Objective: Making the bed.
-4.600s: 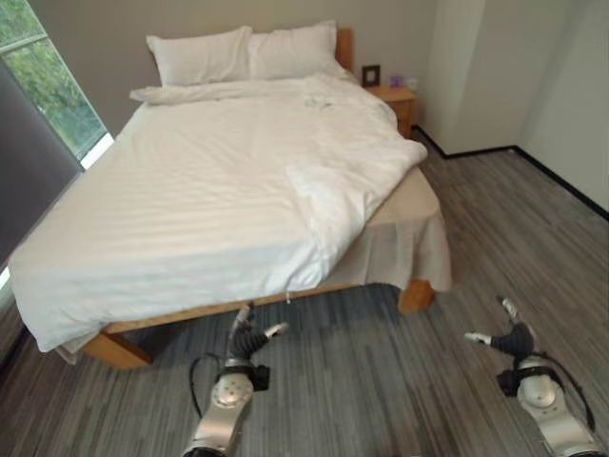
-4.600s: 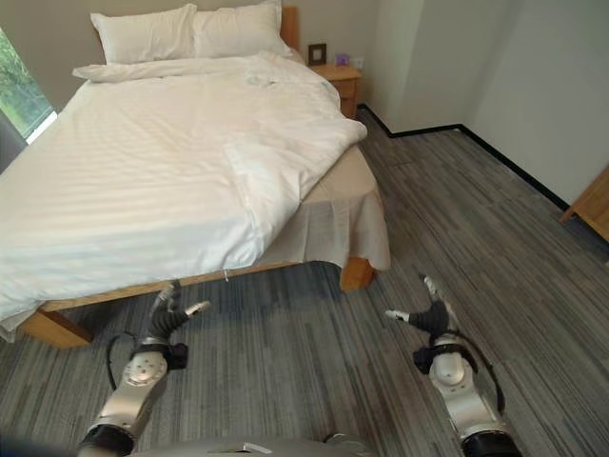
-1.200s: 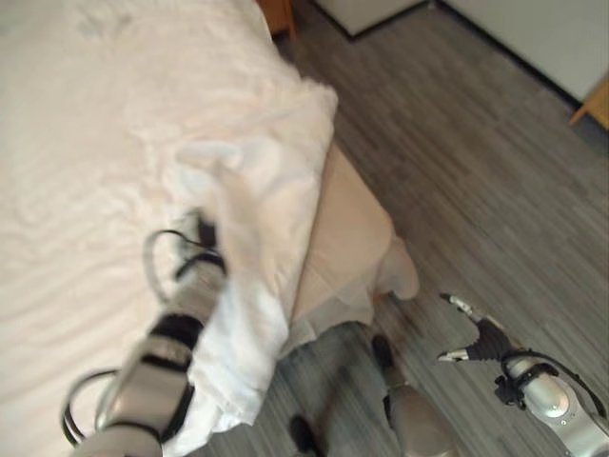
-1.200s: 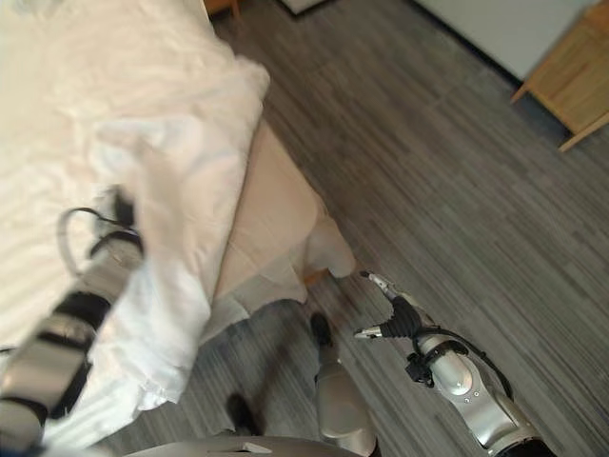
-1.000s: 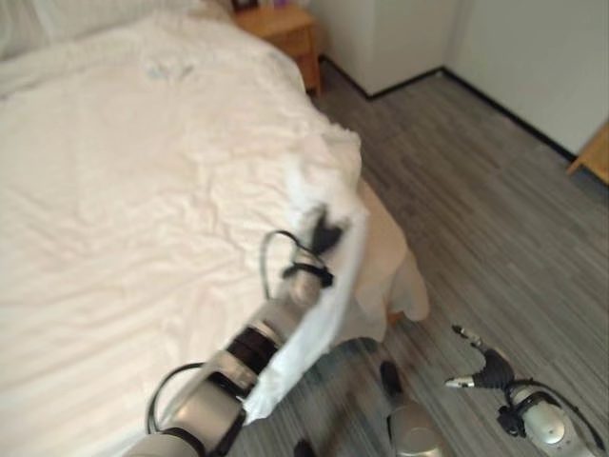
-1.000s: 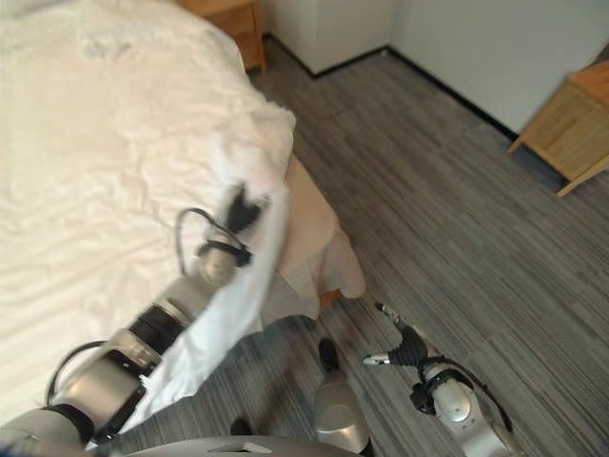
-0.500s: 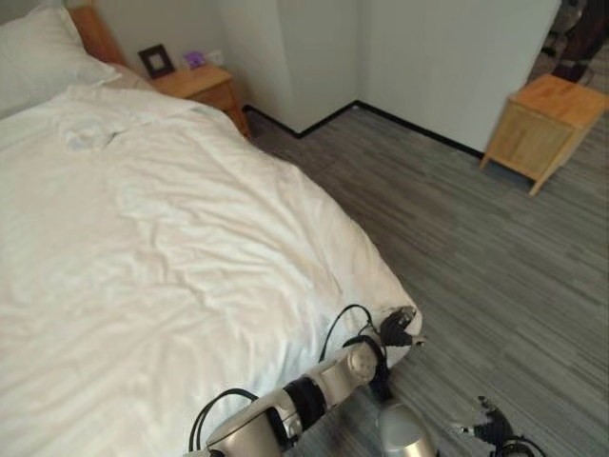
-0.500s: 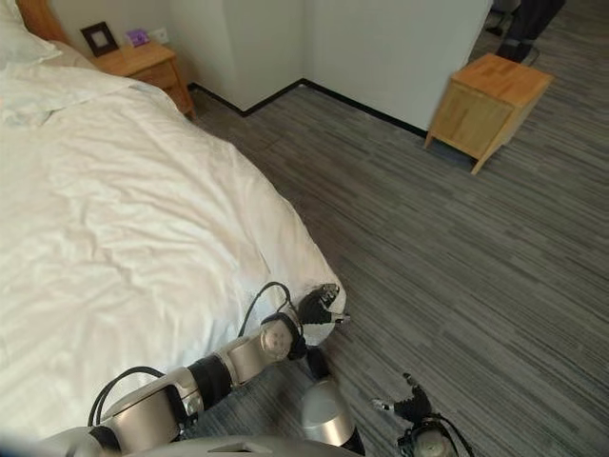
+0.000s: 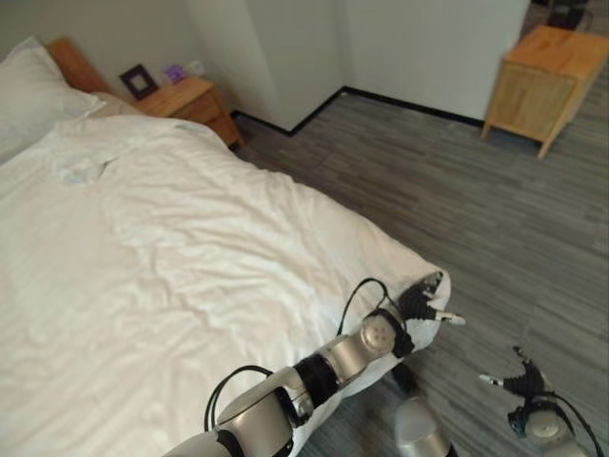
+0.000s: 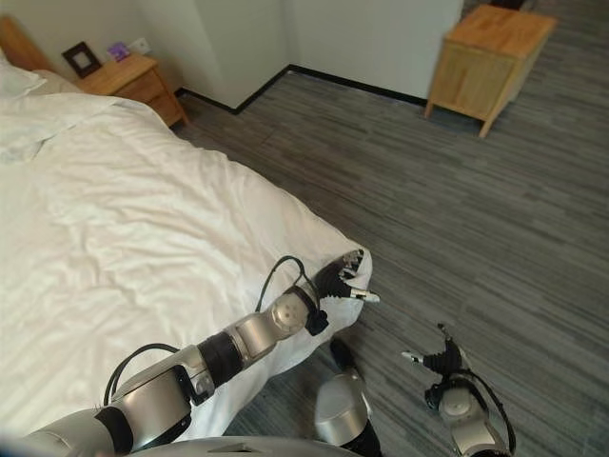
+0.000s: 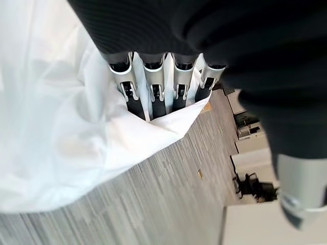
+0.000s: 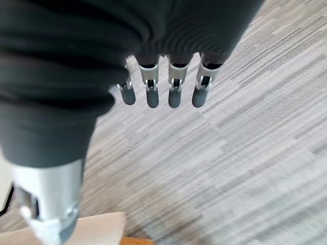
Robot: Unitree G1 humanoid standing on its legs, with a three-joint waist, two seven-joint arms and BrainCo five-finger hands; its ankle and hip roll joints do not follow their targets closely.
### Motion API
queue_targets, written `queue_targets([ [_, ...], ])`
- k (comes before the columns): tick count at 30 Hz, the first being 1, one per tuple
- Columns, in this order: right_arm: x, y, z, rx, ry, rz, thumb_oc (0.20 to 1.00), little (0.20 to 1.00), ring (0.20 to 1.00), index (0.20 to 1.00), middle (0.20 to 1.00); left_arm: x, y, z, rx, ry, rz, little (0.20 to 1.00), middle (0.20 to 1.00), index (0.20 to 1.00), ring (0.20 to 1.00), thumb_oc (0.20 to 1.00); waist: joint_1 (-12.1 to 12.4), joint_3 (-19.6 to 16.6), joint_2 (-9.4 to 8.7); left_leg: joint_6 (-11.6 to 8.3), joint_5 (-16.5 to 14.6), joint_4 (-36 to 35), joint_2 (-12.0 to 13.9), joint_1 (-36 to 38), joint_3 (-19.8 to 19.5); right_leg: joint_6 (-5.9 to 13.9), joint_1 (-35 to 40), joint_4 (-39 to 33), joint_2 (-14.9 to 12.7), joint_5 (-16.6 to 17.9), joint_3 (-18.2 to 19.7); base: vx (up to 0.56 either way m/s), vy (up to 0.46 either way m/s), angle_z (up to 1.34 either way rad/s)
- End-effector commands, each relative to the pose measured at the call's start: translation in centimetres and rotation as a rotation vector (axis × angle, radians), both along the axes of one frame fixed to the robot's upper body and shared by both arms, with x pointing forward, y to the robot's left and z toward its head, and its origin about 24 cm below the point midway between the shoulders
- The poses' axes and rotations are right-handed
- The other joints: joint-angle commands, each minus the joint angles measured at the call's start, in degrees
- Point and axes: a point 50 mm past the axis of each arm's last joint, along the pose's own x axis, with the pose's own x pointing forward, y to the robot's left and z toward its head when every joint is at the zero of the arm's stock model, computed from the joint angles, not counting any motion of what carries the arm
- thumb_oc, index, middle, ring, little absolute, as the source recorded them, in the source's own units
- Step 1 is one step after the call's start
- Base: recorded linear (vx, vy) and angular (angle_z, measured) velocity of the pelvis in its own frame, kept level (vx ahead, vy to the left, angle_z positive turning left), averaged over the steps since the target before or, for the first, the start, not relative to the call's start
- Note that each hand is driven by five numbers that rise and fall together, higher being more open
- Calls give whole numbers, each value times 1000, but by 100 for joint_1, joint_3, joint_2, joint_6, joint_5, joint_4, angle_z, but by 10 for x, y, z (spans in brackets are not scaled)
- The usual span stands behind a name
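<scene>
— What do we see nearest to us?

— We see our right hand (image 10: 445, 363) low above the grey floor (image 10: 476, 219), fingers spread and holding nothing. Our left hand (image 9: 419, 303) is at the near corner of the white duvet (image 9: 190, 276). In the head views the thumb points out to the side.

— Does the wrist view add something?

— Yes. There the fingers (image 11: 154, 97) lie in a straight row on the corner of the cloth, which folds up against their dark tips; we cannot tell if they pinch it. The duvet covers the bed (image 10: 114, 228) up to this corner, with soft wrinkles.

— And farther away?

— A pillow (image 9: 33, 90) lies at the head, a wooden nightstand (image 9: 186, 98) stands beside it with a dark picture frame (image 9: 139, 81), and a small wooden cabinet (image 9: 542, 71) stands by the light wall.
</scene>
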Motion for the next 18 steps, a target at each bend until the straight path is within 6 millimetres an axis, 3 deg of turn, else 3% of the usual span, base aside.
queue_targets([
  [1,-6,-2,3,-85,16,56,1000,1000,1000,1000,1000,-28,-53,53,-286,-65,-175,1000,1000,1000,1000,1000,-83,-227,-39,-41,370,96,-142,-58,-113,267,119,51,-51,-163,-14,108,-55,-25],
  [5,-8,3,1,-90,18,69,1000,1000,1000,1000,1000,-37,-62,71,-330,-95,-277,1000,1000,1000,1000,1000,-296,-125,40,-6,193,299,-123,-30,305,290,-84,64,165,-152,361,93,-61,-58],
  [9,-8,7,1,-76,11,79,1000,1000,1000,1000,1000,-39,-65,85,-337,-146,-338,1000,1000,1000,1000,1000,-295,-86,24,-21,166,488,-66,-51,556,282,-162,84,324,-153,567,55,-71,-81],
  [11,-13,6,3,-38,-24,61,1000,1000,1000,1000,1000,-34,-64,127,-255,-495,-341,1000,1000,1000,1000,1000,-294,-116,19,-84,210,556,-11,-21,604,252,-150,102,375,-162,592,110,-72,-80],
  [12,-14,7,5,-11,-54,61,1000,1000,1000,1000,1000,-31,-61,160,-180,-795,-302,1000,1000,1000,1000,1000,-311,-149,28,-119,241,576,11,-1,601,252,-130,100,383,-175,578,92,-30,-27],
  [13,-11,8,9,3,-84,68,1000,1000,1000,1000,1000,-24,-55,175,-142,-947,-231,1000,1000,1000,1000,1000,-328,-129,51,-135,256,588,21,10,589,251,-119,105,392,-183,575,82,-9,-3],
  [15,-10,12,10,14,-100,99,1000,1000,1000,1000,1000,-11,-54,198,48,-1263,-125,1000,1000,1000,1000,1000,-398,-142,105,-161,284,563,19,51,615,257,-114,108,428,-184,578,89,0,5],
  [17,-7,18,11,19,-104,146,1000,1000,1000,1000,1000,2,-50,211,164,-1430,-21,1000,1000,1000,1000,1000,-478,-136,159,-185,299,527,27,103,653,259,-113,120,478,-180,583,110,1,2],
  [18,-5,21,10,27,-100,175,1000,1000,1000,1000,1000,15,-51,209,349,-1546,12,1000,1000,1000,1000,1000,-512,-166,212,-217,348,496,45,122,633,258,-86,125,513,-191,559,116,4,4],
])
